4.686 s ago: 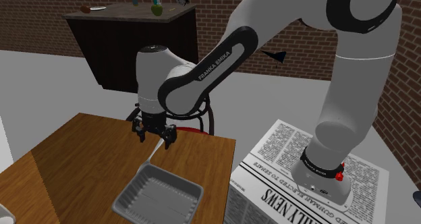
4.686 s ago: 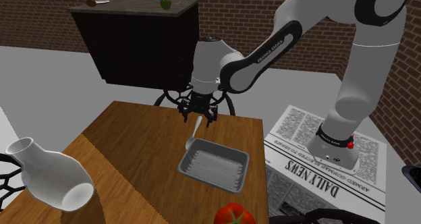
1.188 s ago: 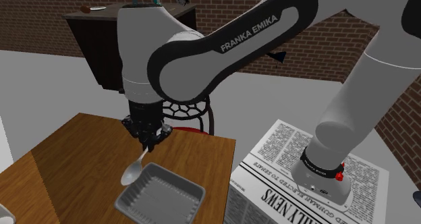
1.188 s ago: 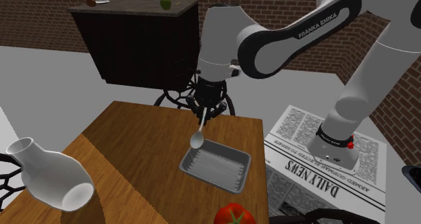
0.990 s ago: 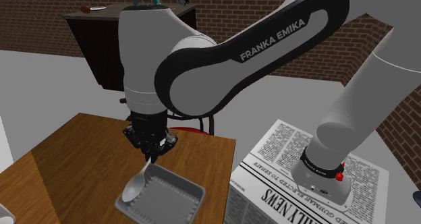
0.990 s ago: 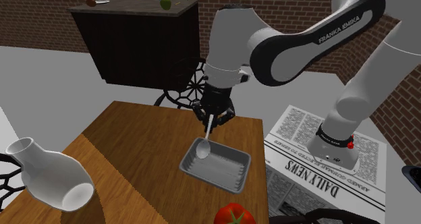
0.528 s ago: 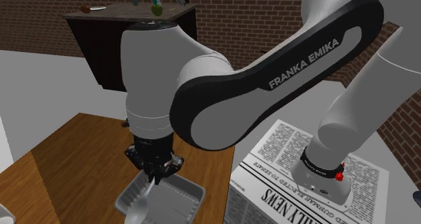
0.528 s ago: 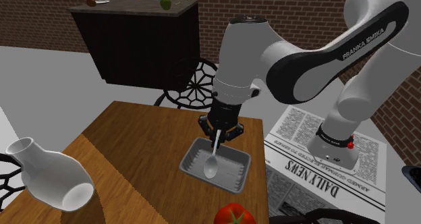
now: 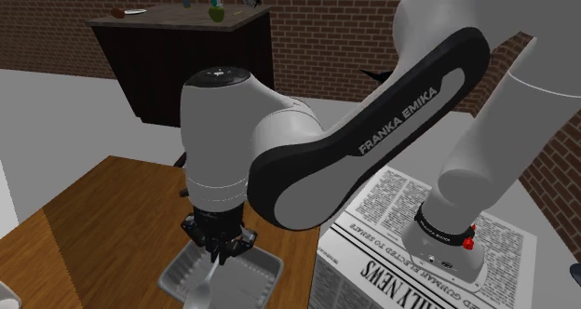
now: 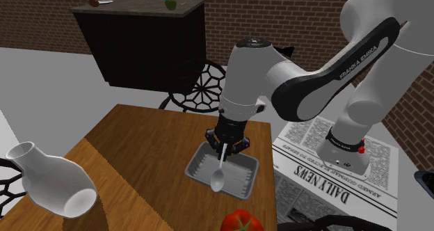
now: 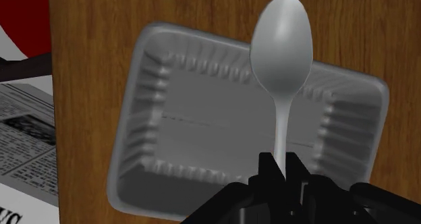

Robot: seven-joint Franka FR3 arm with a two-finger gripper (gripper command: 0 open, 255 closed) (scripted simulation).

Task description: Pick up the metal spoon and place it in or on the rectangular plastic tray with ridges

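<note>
The arm (image 9: 400,121) carried the brand FRANKA EMIKA in white capitals along the dark band of its forearm, legible in both the shoulder view and the second exterior view. The newspaper (image 10: 313,177) under the arm's base bore the masthead DAILY NEWS in heavy black letters. In the shoulder view, NEWS read clearly. Its smaller print could not be read.

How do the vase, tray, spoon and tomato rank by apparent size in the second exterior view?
1. vase, though it is close to the camera.
2. tray.
3. spoon and tomato: unsure, since the tomato is cut off by the picture's edge.
</note>
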